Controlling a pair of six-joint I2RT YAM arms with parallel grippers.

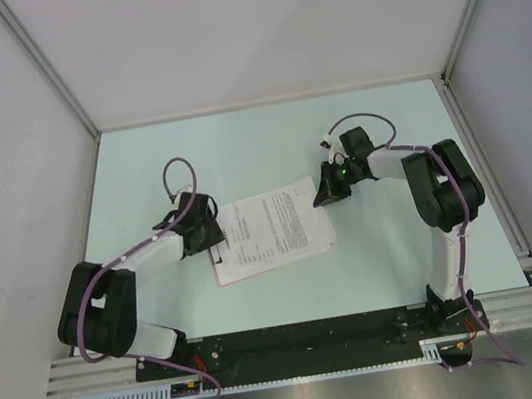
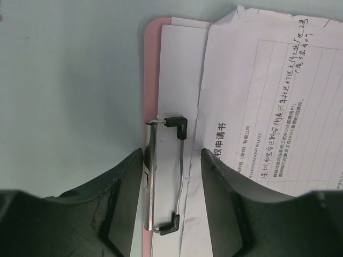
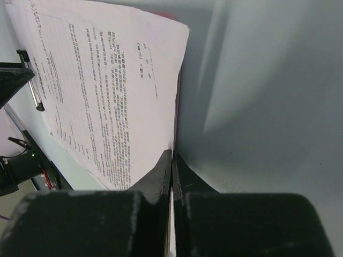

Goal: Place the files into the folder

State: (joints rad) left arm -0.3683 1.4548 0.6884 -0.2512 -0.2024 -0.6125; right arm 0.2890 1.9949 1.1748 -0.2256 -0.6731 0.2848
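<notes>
Left wrist: files (image 2: 257,107) hide folder (image 2: 152,75) except pink edge.

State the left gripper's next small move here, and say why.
Probably close the left gripper on the clip to lift it: its open fingers flank the clip on the folder, and the top sheet lies crooked, its edge not yet under the clip.
</notes>
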